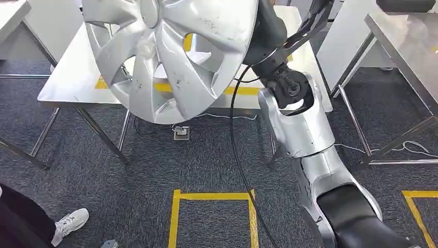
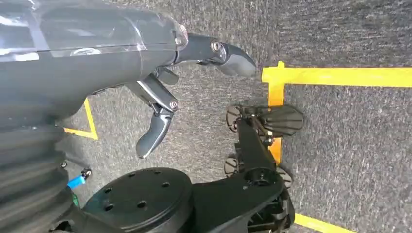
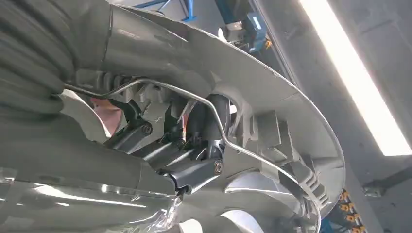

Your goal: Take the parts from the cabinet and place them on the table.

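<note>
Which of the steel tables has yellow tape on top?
The middle table, directly behind the raised hubcap held by the right hand; the right table also shows a bit at the picture's edge, and the far left table shows none.

One silver hubcap [image 1: 170, 57] is showing, along with three steel tables [image 1: 72, 77], two yellow tape squares [image 1: 213, 196] on the carpet, one white shoe [image 1: 69, 223], and one floor socket [image 1: 181, 133].

The hubcap [image 1: 170, 51] hangs above the table's [image 1: 72, 77] near edge.
</note>
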Robot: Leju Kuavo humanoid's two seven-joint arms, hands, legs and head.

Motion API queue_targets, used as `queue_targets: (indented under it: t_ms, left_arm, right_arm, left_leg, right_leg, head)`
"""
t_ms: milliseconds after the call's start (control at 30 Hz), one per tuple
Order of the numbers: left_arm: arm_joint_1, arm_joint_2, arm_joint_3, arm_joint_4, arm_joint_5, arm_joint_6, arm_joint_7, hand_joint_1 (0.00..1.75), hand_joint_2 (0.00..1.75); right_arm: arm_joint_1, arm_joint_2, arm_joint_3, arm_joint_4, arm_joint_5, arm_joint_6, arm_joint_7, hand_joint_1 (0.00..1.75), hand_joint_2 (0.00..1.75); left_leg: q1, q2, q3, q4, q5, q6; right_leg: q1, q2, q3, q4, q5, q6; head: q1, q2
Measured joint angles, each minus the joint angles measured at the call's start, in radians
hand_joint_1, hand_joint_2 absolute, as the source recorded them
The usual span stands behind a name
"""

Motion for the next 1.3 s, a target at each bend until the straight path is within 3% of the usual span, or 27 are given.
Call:
queue_targets:
  t_ms: [1300]
  left_arm:
    - [0.000,-0.004,0.000,0.009,0.016,0.002,0.007,0.00,1.75]
  right_arm:
    - [0.002,0.000,0.016,-0.007,-0.003,-0.005,0.000,1.75,1.75]
  left_leg:
    - [0.000,0.001,0.000,0.000,0.000,0.000]
  right_leg:
    - [0.000,0.000,0.000,0.000,0.000,0.000]
  head:
    - [0.000,0.000]
